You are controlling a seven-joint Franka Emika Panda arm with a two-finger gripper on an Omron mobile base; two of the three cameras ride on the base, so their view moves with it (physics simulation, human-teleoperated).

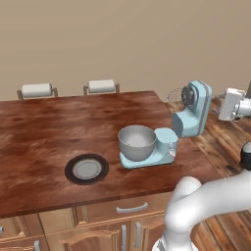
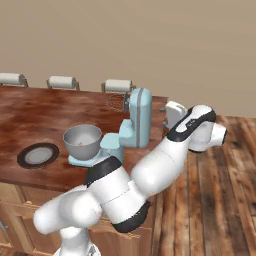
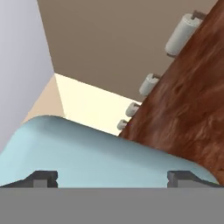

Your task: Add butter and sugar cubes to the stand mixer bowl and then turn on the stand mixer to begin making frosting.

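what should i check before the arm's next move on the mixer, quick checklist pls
1. Gripper open: ok, fingertips stand wide apart.
2. Gripper near the stand mixer: ok, hand sits just behind the raised head.
3. Mixer head lowered over the stand mixer bowl: not ok, head is tilted back, whisk in the air.
4. Bowl seated on the mixer base: ok.
5. Butter and sugar in the bowl: cannot tell, only small specks show inside.
6. Plate clear of the mixer: ok, apart to its left.

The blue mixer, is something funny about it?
Yes. The stand mixer has its head tipped up and back, so the whisk sticks out sideways above the counter, not down into the stand mixer bowl.
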